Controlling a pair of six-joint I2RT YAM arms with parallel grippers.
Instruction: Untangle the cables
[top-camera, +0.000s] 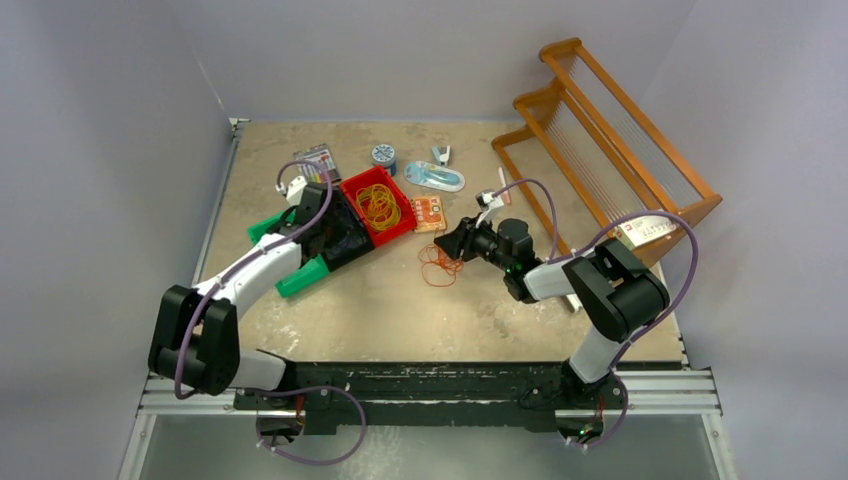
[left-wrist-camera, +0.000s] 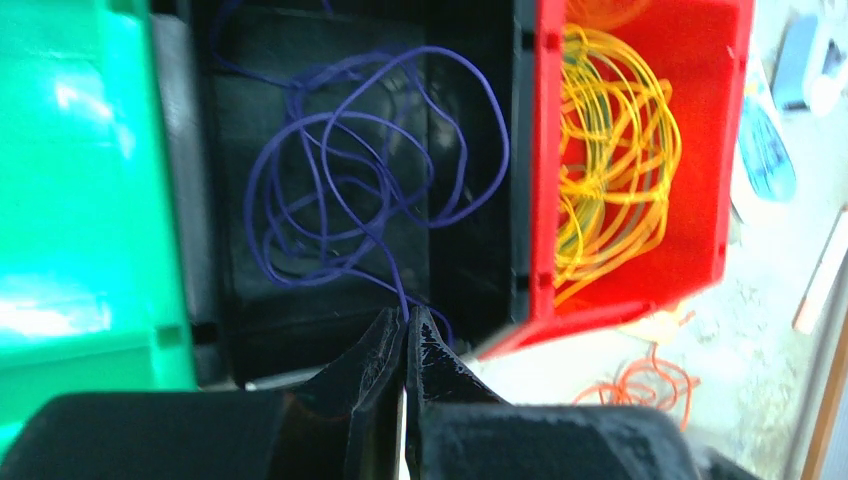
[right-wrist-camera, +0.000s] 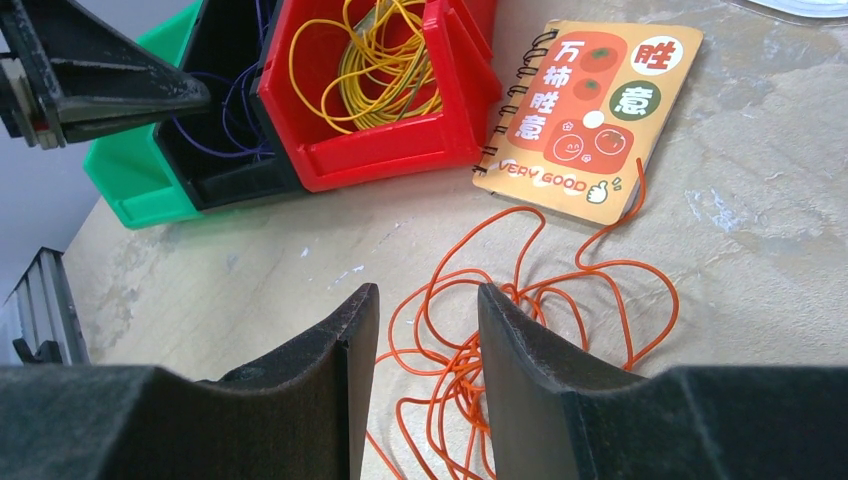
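The dark purple cable (left-wrist-camera: 360, 170) lies looped in the black bin (left-wrist-camera: 470, 270); my left gripper (left-wrist-camera: 406, 318) is shut on one strand of it at the bin's near wall. The yellow cable (left-wrist-camera: 610, 150) sits coiled in the red bin (left-wrist-camera: 540, 200), which also shows in the top view (top-camera: 398, 233). The orange cable (right-wrist-camera: 520, 310) lies loose on the table, seen in the top view (top-camera: 440, 265) too. My right gripper (right-wrist-camera: 428, 300) is open just above the orange cable, its fingers on either side of a few strands. In the top view my left gripper (top-camera: 322, 232) is over the black bin and my right gripper (top-camera: 452, 243) is beside the orange loops.
A green bin (top-camera: 300, 275) stands beside the black bin (top-camera: 345, 240). An orange spiral notebook (right-wrist-camera: 590, 100) lies next to the orange cable. A wooden rack (top-camera: 600, 130) stands at the back right. A blue packet (top-camera: 432, 178) and a small round tin (top-camera: 383, 155) lie at the back.
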